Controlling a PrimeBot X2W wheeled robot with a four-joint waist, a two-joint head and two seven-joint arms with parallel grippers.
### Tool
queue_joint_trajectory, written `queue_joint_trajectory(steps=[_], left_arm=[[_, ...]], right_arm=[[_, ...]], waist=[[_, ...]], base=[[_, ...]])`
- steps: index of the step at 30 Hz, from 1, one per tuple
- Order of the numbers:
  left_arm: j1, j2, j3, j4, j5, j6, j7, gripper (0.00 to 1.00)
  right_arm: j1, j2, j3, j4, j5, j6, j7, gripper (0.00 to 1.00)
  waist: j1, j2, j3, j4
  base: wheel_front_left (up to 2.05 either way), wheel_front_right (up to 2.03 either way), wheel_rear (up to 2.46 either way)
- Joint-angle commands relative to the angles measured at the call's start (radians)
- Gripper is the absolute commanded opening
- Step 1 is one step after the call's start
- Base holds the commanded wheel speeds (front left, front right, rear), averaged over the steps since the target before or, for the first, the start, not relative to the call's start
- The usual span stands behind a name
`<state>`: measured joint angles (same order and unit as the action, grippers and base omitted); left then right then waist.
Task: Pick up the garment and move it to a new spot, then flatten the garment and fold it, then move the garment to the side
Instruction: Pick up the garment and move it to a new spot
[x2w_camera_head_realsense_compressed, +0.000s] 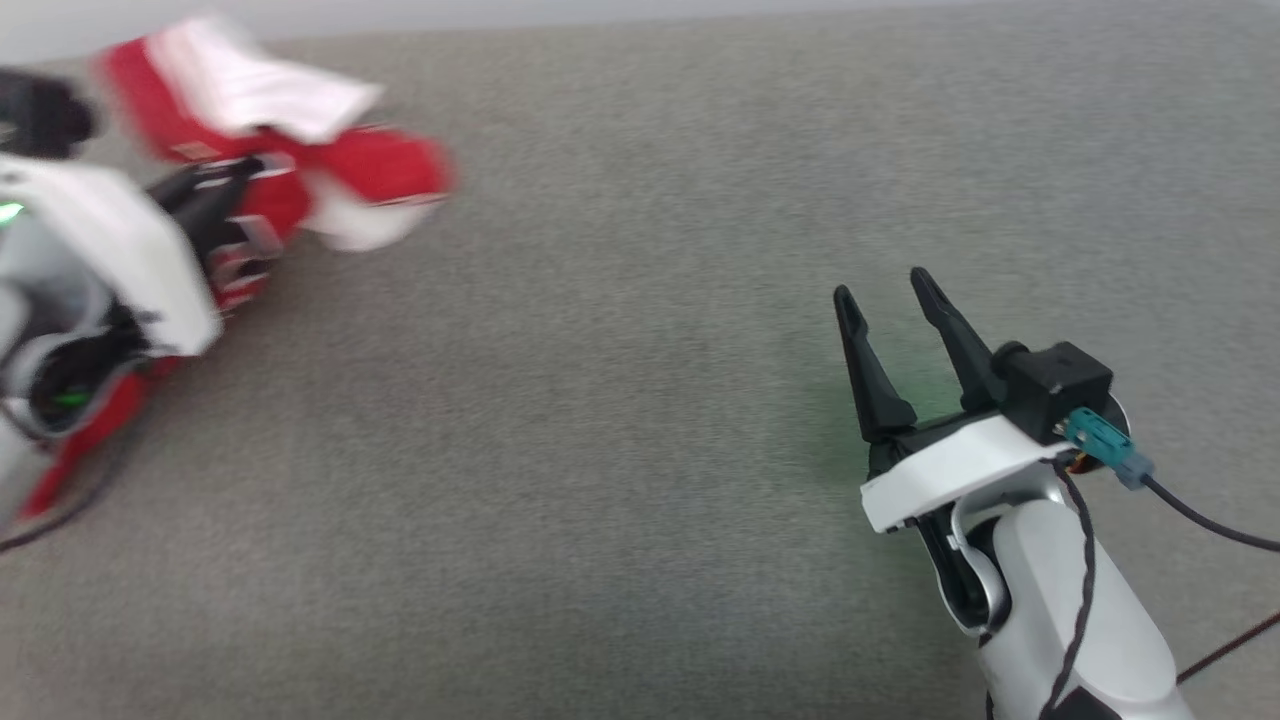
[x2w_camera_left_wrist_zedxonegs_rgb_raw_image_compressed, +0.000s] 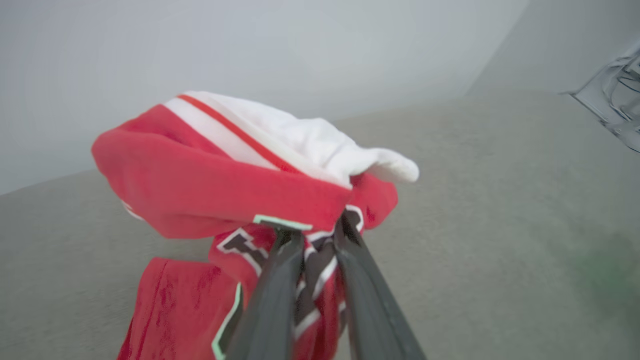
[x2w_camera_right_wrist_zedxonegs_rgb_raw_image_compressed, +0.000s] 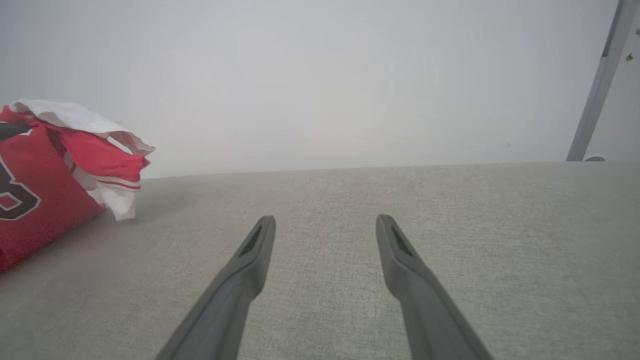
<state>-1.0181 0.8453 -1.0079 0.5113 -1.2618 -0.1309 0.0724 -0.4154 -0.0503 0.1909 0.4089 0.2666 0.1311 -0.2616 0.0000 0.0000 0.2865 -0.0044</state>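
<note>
Plainly, the left tool (x2w_camera_left_wrist_zedxonegs_rgb_raw_image_compressed: 316, 231) gripped the garment (x2w_camera_head_realsense_compressed: 385, 172), bunched at the head view's upper left; the right tool (x2w_camera_head_realsense_compressed: 882, 286), spread empty, sat well apart at lower right.

Right gripper (x2w_camera_right_wrist_zedxonegs_rgb_raw_image_compressed: 325, 219), fingers (x2w_camera_right_wrist_zedxonegs_rgb_raw_image_compressed: 240, 280) spread, over grey fabric surface (x2w_camera_right_wrist_zedxonegs_rgb_raw_image_compressed: 450, 200), red garment (x2w_camera_right_wrist_zedxonegs_rgb_raw_image_compressed: 45, 200) at left

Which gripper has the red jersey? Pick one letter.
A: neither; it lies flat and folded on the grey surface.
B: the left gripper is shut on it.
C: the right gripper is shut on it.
B: in the left wrist view the left gripper pinches a bunch of the garment, while the right gripper stands open over the bare grey surface.
</note>
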Motion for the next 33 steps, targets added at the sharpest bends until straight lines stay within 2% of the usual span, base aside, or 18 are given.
queue_joint_trajectory(steps=[1, 8, 12, 15, 19, 23, 24, 27, 30, 33], left_arm=[[-0.020, -0.015, -0.010, -0.067, -0.037, 0.000, 0.014, 0.00], [-0.054, -0.062, 0.011, -0.370, -0.239, 0.001, 0.107, 0.00], [-0.063, -0.118, 0.044, -0.477, -0.351, 0.001, 0.127, 0.00], [-0.065, -0.137, 0.044, -0.497, -0.395, 0.001, 0.158, 0.00], [-0.066, -0.130, 0.022, -0.444, -0.376, 0.012, 0.190, 0.00], [-0.050, -0.101, -0.012, -0.282, -0.342, 0.013, 0.220, 0.00], [-0.044, -0.083, -0.017, -0.185, -0.345, 0.013, 0.235, 0.00], [-0.059, -0.058, -0.033, -0.051, -0.308, 0.008, 0.252, 0.00], [-0.067, -0.050, -0.040, 0.033, -0.300, 0.003, 0.263, 0.00], [-0.081, -0.033, -0.079, 0.090, -0.231, 0.004, 0.273, 0.00]], right_arm=[[0.017, -0.001, -0.007, -0.008, 0.013, -0.001, -0.005, 1.00], [0.053, 0.000, 0.003, -0.046, 0.093, -0.001, -0.005, 1.00], [0.062, -0.001, 0.009, -0.071, 0.128, -0.001, -0.005, 1.00], [0.065, 0.000, 0.004, -0.088, 0.149, -0.001, -0.005, 1.00], [0.061, 0.000, -0.002, -0.107, 0.171, -0.001, -0.005, 1.00], [0.066, 0.000, -0.004, -0.130, 0.204, -0.001, -0.005, 1.00], [0.075, 0.000, -0.002, -0.138, 0.218, -0.001, -0.005, 1.00], [0.083, 0.000, -0.001, -0.149, 0.237, -0.001, -0.005, 1.00], [0.096, 0.000, -0.004, -0.159, 0.250, -0.001, -0.005, 1.00], [0.100, 0.000, -0.003, -0.169, 0.258, -0.001, -0.005, 1.00]], waist=[[0.0000, 0.0000, -0.015, -0.027], [0.0000, 0.0000, 0.002, -0.111], [0.0000, 0.0000, 0.031, -0.161], [0.0000, 0.0000, 0.058, -0.199], [0.0000, 0.0000, 0.086, -0.240], [0.0000, 0.0000, 0.117, -0.295], [0.0000, 0.0000, 0.130, -0.319], [0.0000, 0.0000, 0.148, -0.350], [0.0000, 0.0000, 0.162, -0.368], [0.0000, 0.0000, 0.173, -0.377]], base=[[0.00, 0.00, 0.00], [0.00, 0.00, 0.00], [0.00, 0.00, 0.00], [0.00, 0.00, 0.00], [0.00, 0.00, 0.00], [0.00, 0.00, 0.00], [0.00, 0.00, 0.00], [0.00, 0.00, 0.00], [0.00, 0.00, 0.00], [0.00, 0.00, 0.00]])
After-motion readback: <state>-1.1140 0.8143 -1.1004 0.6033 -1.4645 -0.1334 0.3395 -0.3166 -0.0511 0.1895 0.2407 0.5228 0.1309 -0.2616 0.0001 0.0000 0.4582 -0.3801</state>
